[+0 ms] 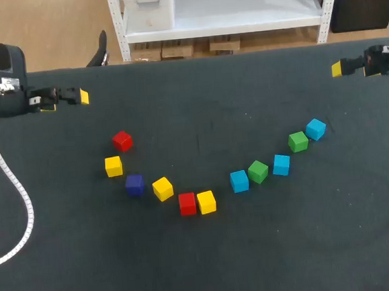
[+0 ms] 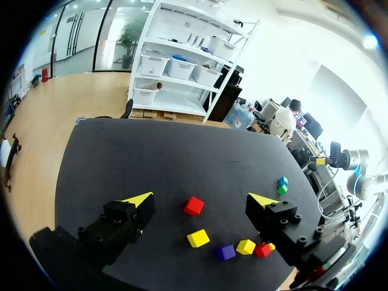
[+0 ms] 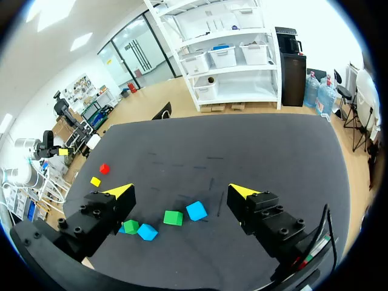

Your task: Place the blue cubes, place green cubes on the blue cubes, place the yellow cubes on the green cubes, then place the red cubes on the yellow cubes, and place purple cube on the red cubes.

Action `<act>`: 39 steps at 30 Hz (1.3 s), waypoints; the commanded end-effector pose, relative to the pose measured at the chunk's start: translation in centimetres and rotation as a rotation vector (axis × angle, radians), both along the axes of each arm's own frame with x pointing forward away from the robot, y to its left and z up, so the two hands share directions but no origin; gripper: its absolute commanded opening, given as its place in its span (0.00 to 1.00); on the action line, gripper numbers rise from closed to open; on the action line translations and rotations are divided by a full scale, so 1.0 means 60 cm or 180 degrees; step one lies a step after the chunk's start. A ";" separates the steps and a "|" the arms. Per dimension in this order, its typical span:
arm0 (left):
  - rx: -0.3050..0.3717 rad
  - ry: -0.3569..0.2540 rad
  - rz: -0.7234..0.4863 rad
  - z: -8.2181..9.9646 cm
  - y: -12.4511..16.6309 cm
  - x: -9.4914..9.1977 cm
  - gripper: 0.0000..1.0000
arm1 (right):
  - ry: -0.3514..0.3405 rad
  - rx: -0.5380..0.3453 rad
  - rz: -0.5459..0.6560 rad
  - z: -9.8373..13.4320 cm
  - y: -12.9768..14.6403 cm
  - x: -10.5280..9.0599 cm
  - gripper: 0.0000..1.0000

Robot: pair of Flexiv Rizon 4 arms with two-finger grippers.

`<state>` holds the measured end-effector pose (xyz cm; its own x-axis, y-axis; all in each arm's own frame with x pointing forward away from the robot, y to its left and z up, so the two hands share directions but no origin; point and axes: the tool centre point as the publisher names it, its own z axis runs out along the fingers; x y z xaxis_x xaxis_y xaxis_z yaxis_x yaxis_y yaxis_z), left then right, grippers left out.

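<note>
Eleven cubes lie in a curved row across the table's middle. Its left half runs red cube (image 1: 122, 140), yellow cube (image 1: 113, 166), purple cube (image 1: 134, 184), yellow, red (image 1: 187, 203), yellow. Its right half holds three blue cubes (image 1: 239, 181) and two green cubes (image 1: 258, 171), alternating. My left gripper (image 1: 81, 97) hangs open at the far left, well away from the cubes. The left wrist view has the red cube (image 2: 194, 206) ahead of the open left gripper (image 2: 201, 199). My right gripper (image 1: 337, 69) is open at the far right; a blue cube (image 3: 196, 210) and green cube (image 3: 173, 217) lie ahead of it (image 3: 182, 191).
A white corrugated cable (image 1: 12, 180) trails over the table's left side from my left arm. The dark table (image 1: 211, 265) is bare in front of and behind the row of cubes.
</note>
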<state>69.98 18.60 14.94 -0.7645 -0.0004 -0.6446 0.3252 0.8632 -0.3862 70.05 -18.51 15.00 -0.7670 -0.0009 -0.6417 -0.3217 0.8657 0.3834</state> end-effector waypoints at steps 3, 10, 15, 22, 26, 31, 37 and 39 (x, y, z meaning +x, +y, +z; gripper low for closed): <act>0.0014 0.0012 0.0008 0.002 -0.001 0.000 1.00 | -0.0002 -0.0002 -0.0004 0.000 0.000 0.000 1.00; 0.0014 0.0012 0.0008 0.002 -0.001 0.000 1.00 | -0.0002 -0.0002 -0.0004 0.000 0.000 0.000 1.00; 0.0113 -0.0057 -0.0054 0.001 0.000 0.000 1.00 | -0.0002 -0.0002 -0.0004 0.000 0.000 0.000 1.00; 0.0911 -0.0447 -0.1132 0.005 0.000 0.012 1.00 | -0.0002 -0.0002 -0.0004 0.000 0.000 0.000 1.00; 0.1185 -0.0624 -0.1701 0.010 -0.002 0.020 1.00 | -0.0002 -0.0002 -0.0004 0.000 0.000 0.000 1.00; 0.1385 -0.0754 -0.2373 0.012 -0.012 0.020 1.00 | -0.0002 -0.0002 -0.0004 0.000 0.000 0.000 1.00; 0.1385 -0.0754 -0.2373 0.012 -0.012 0.020 1.00 | -0.0002 -0.0002 -0.0004 0.000 0.000 0.000 1.00; 0.1385 -0.0754 -0.2373 0.012 -0.012 0.020 1.00 | -0.0002 -0.0002 -0.0004 0.000 0.000 0.000 1.00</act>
